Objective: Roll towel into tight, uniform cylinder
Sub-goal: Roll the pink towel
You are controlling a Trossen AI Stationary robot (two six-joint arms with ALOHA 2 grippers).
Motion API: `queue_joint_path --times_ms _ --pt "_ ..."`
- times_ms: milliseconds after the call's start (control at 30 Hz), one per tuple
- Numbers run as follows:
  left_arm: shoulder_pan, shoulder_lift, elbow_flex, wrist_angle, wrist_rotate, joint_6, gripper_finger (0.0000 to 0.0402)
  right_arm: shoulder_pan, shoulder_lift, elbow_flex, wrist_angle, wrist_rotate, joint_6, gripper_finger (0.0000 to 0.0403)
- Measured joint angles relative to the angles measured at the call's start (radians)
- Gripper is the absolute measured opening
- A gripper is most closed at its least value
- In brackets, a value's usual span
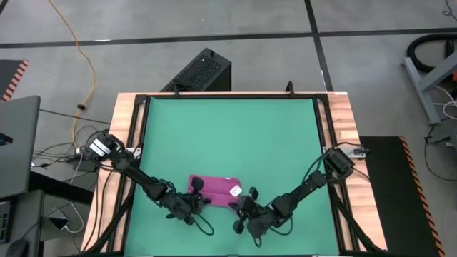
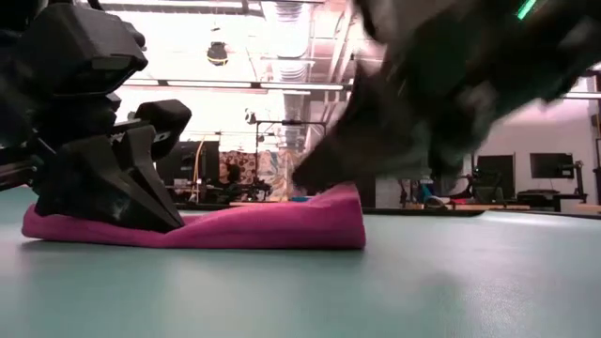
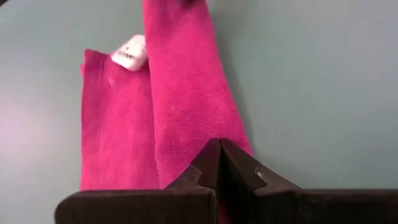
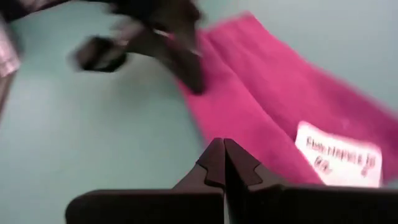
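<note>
The magenta towel point(image 1: 214, 188) lies on the green mat point(image 1: 228, 135) near the table's near edge. Its white tag point(image 1: 235, 190) is toward its right end, and a long folded strip point(image 3: 186, 93) runs along it. My left gripper point(image 1: 197, 200) is shut at the towel's left end and stands on the towel in the low view point(image 2: 141, 202). My right gripper point(image 1: 244, 205) is shut at the towel's right near corner, close to the tag point(image 4: 339, 155). It shows blurred in the low view point(image 2: 324, 174), just above the towel's raised right end point(image 2: 349, 192). My left gripper presses its shut fingers point(image 3: 219, 155) down on the left end of the towel's folded strip point(image 3: 186, 162). It slants down from the table's left near side. The towel lies flat on the mat under the fingers point(image 2: 113, 225). My right gripper's shut fingertips point(image 4: 222, 155) are at the towel's near edge point(image 4: 249, 143), but I cannot tell whether they touch it.
The mat lies inside a black frame on a wooden table point(image 1: 341, 121). Bare mat stretches from the towel to the far edge. Cables point(image 1: 203, 227) trail from both grippers near the table's near edge.
</note>
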Motion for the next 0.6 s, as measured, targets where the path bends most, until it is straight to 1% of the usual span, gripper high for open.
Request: queue_joint_path --times_ms 133,200,300,467,533,600 --pt "0.000 0.000 -0.015 -0.006 0.014 -0.036 0.0000 0.039 -0.030 0.018 -0.001 0.021 -0.237 0.0018" --pt "0.000 0.000 -0.015 -0.013 0.017 -0.043 0.0000 0.051 -0.028 0.023 -0.008 0.023 -0.323 0.0035" --pt "0.006 -0.001 -0.015 -0.022 0.040 -0.065 0.0000 0.052 -0.028 0.026 -0.014 -0.010 -0.428 0.0085" --pt "0.025 -0.003 -0.015 -0.028 0.088 -0.098 0.0000 0.039 -0.027 0.026 -0.077 -0.026 -0.590 0.0192" --pt "0.030 -0.003 -0.015 -0.028 0.093 -0.099 0.0000 0.032 -0.027 0.026 -0.079 -0.026 -0.647 0.0220" --pt "0.037 -0.003 -0.015 -0.029 0.104 -0.100 0.0000 0.024 -0.028 0.026 -0.091 -0.029 -0.683 0.0233"
